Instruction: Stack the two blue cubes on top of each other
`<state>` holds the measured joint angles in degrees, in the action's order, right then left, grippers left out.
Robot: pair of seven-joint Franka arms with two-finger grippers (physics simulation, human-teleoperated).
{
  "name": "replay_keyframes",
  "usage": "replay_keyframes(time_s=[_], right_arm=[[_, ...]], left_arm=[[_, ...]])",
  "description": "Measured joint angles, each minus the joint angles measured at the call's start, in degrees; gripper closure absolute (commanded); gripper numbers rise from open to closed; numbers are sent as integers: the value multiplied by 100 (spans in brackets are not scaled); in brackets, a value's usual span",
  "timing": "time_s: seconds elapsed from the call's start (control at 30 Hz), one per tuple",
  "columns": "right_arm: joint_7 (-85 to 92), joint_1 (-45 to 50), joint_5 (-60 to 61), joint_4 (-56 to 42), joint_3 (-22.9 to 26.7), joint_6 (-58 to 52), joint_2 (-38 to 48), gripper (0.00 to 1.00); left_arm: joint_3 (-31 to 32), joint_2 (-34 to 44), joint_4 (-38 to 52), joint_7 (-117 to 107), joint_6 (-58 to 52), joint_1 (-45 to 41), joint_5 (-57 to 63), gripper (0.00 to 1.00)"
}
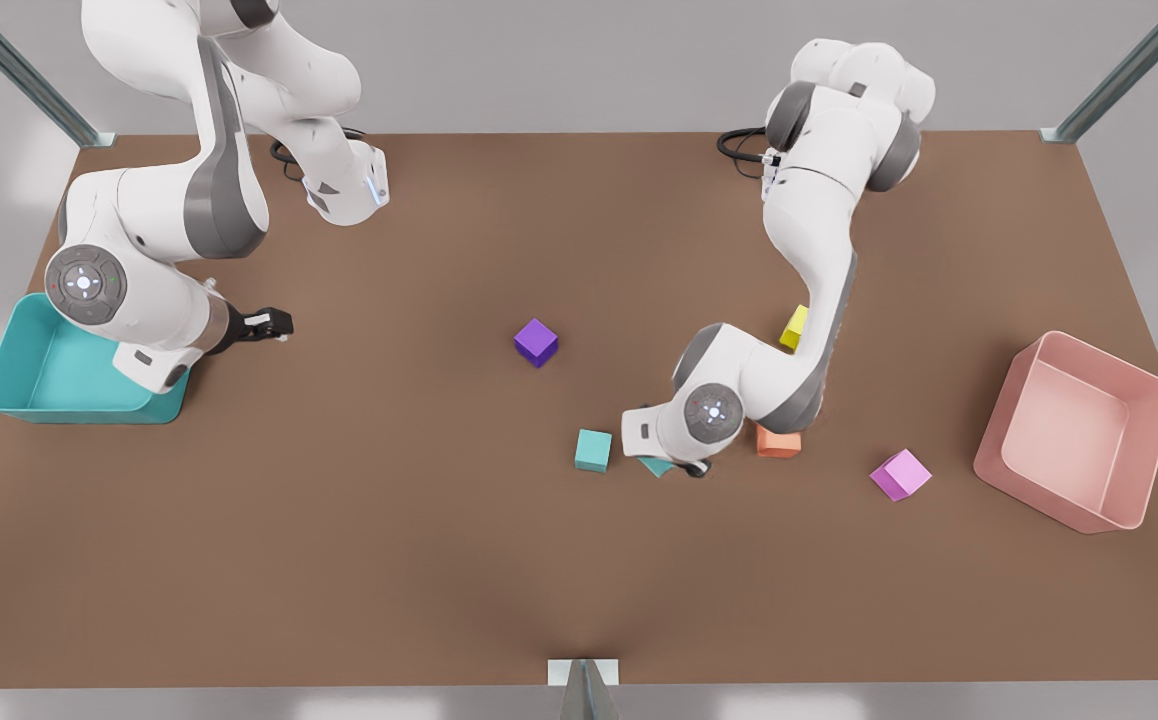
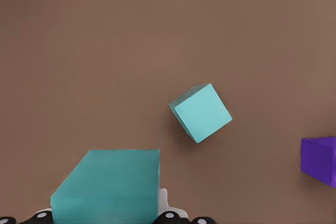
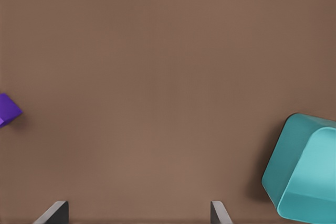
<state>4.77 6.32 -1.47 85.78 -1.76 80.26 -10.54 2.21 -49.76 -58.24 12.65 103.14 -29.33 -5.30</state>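
The left claw [image 1: 674, 467] grips one blue cube [image 2: 107, 184] low over the worktop [image 1: 339, 560], near its middle; the other blue cube [image 1: 593, 450] sits just beside it. Lift well clear, centre above the partner, square the faces, then lower gently. The right claw [image 1: 274, 323] waits open by the teal bin [image 1: 14, 385].

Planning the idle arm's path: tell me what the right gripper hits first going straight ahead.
Right gripper would likely meet bare table first, between purple cube and bin; depth unclear.
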Motion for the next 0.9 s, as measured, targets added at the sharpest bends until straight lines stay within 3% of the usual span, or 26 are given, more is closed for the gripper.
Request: replay_keyframes(time_s=[0.17, 0.8, 0.83, 0.87, 0.9], right_arm=[[19, 0, -3, 3, 0, 8, -26, 0], [58, 0, -4, 12, 0, 65, -113, 0], [59, 0, -3, 12, 0, 68, -121, 0], [60, 0, -1, 12, 0, 71, -125, 0], [61, 0, 0, 12, 0, 74, -132, 0]], left_arm=[[-12, -309, 175, -1453, 288, -505, -34, 38], [-1, -686, 144, -4486, 947, -655, -59, 38], [-1, -694, 144, -4573, 953, -658, -60, 33], [-2, -698, 144, -4652, 959, -660, -69, 9], [-2, -700, 144, -4726, 964, -661, -78, 0]])
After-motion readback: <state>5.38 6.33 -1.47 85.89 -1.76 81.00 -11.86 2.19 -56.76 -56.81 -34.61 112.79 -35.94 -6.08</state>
